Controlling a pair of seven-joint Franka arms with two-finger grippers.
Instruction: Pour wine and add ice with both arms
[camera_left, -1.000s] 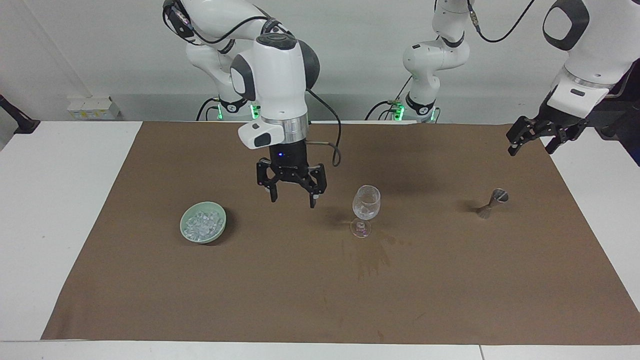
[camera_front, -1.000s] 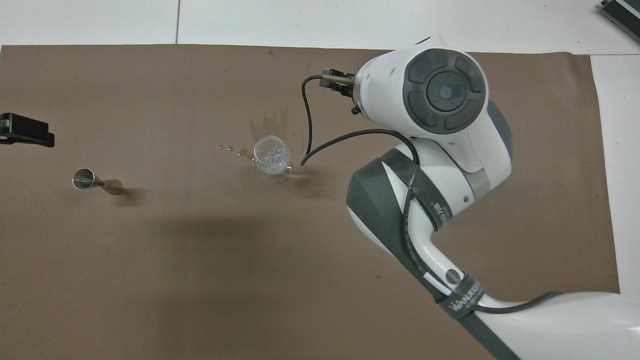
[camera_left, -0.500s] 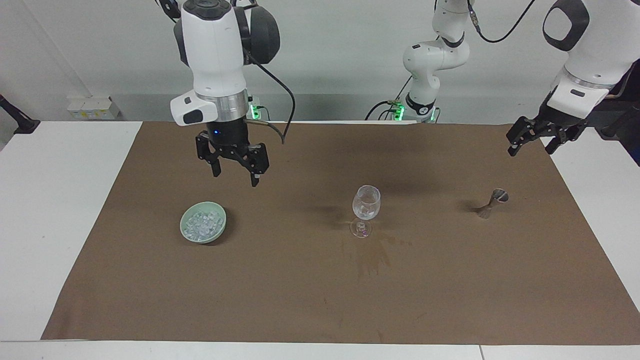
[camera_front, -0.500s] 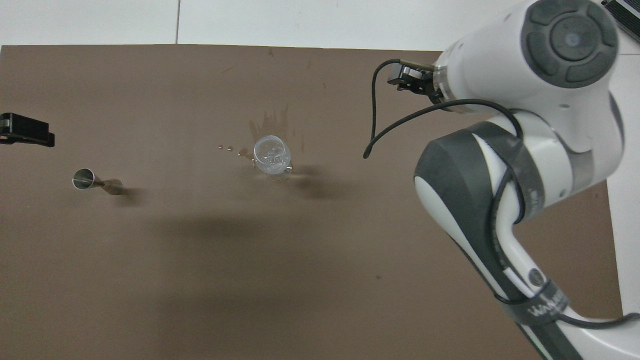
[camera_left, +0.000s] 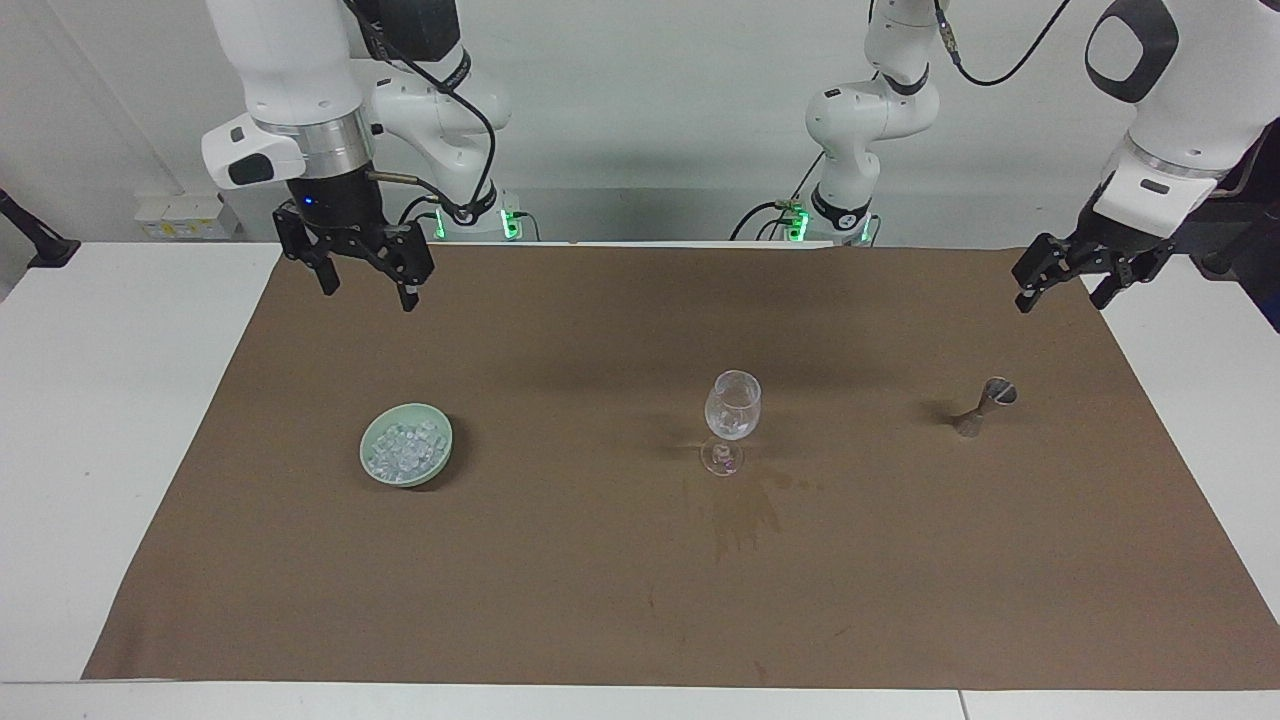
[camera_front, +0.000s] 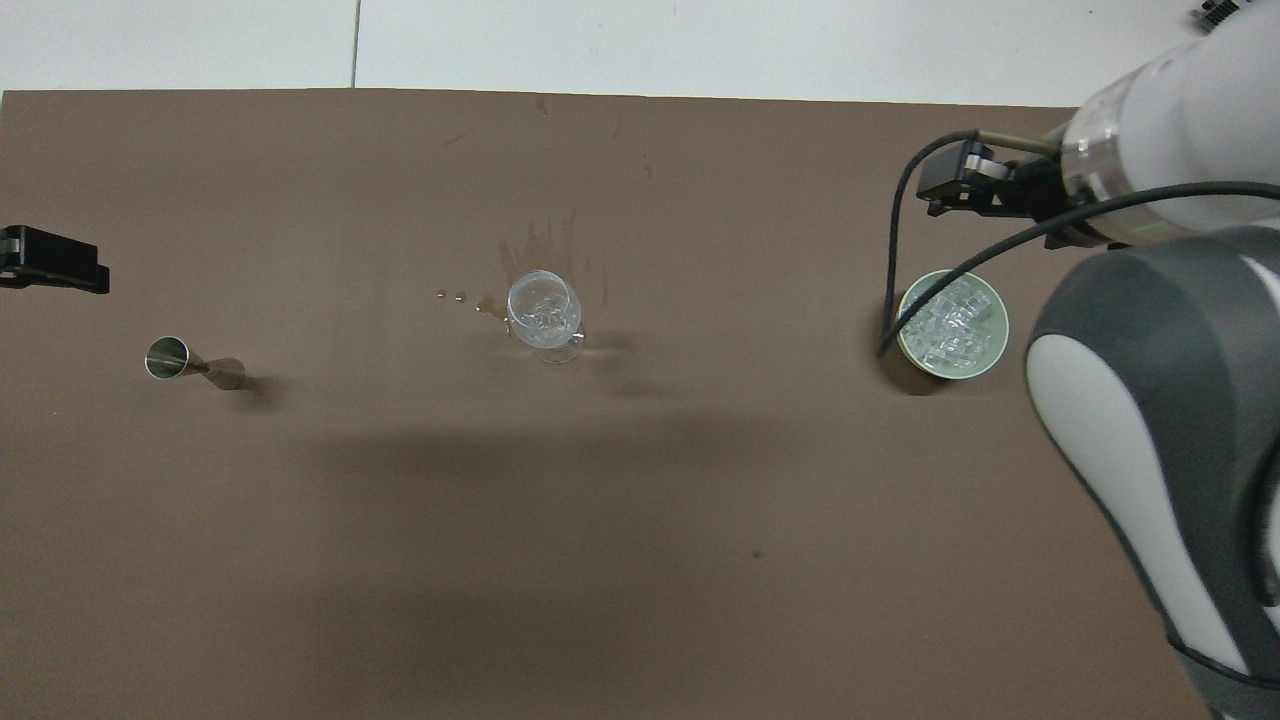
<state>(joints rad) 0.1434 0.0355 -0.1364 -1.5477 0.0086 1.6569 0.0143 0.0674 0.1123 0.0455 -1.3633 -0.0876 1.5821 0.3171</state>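
While both arms hang raised with nothing held, the right gripper (camera_left: 364, 278) has its fingers released over the brown mat (camera_left: 640, 620) at the right arm's end of the desk (camera_left: 110, 420). Seen from across, the ice (camera_left: 405, 450) heaped in the pale green bowl (camera_left: 373, 470) lies at about five o'clock from those fingers, well apart. More ice seems to sit inside the wine glass (camera_left: 733, 405). Waiting above the mat's corner, the left gripper (camera_left: 1066, 270), fingers spread, is at one o'clock from the steel jigger (camera_left: 985, 406).
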